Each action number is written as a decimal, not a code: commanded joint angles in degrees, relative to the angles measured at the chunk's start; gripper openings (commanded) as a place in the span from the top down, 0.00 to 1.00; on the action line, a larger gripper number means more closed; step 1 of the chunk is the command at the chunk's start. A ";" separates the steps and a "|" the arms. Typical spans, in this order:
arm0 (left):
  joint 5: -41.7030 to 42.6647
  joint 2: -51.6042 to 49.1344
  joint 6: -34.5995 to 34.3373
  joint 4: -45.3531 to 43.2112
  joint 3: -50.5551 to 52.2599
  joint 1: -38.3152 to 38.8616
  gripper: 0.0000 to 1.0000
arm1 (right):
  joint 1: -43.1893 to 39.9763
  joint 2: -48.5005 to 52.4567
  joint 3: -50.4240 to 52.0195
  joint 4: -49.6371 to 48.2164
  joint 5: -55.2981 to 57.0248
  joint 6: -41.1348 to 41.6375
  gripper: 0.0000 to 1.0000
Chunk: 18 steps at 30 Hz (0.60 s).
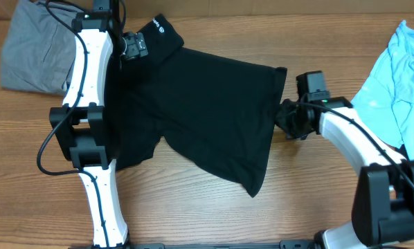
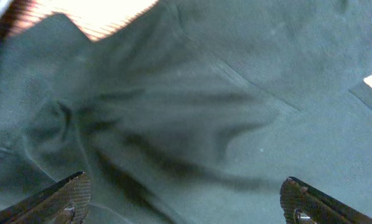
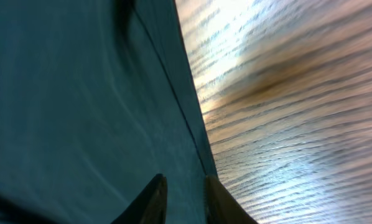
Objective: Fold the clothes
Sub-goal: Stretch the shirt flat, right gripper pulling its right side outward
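The black T-shirt lies spread on the wooden table, rumpled, with its white sleeve logo at the top. My left gripper hovers over the shirt's upper left part. In the left wrist view its fingers are wide open above wrinkled black cloth. My right gripper is at the shirt's right edge. In the right wrist view its fingers are nearly closed above the shirt's hem.
A grey garment lies bunched at the back left, next to the left arm. A light-blue shirt lies at the far right. Bare wooden table shows in front of the black shirt.
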<state>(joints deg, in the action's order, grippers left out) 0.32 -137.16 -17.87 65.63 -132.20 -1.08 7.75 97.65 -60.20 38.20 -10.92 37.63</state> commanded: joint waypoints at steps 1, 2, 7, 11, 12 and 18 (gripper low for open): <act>1.68 -0.35 0.26 0.37 -1.14 0.76 0.00 | 2.56 2.80 0.13 -0.02 0.70 -0.57 0.83; 1.68 -0.35 0.26 0.37 -1.14 0.87 0.00 | 3.28 3.37 0.13 0.02 0.42 -0.55 0.86; 1.68 -0.35 0.26 0.98 -1.14 0.90 0.00 | 5.42 3.87 0.09 -0.90 -3.26 -0.11 0.91; 1.66 -0.35 0.26 1.84 -1.14 0.92 0.00 | 5.46 4.11 0.09 -0.79 -3.58 0.07 0.91; 1.66 -0.35 0.26 1.90 -1.14 1.01 0.00 | 5.46 4.20 0.09 -0.66 -3.58 0.11 0.91; 1.68 -0.35 0.02 1.90 -1.14 1.11 0.00 | 5.35 5.09 0.09 -0.26 -4.39 0.24 0.91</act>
<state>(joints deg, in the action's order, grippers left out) 1.37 -137.16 -17.87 67.53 -132.20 -0.36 13.21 101.67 -60.20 37.87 -14.17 37.52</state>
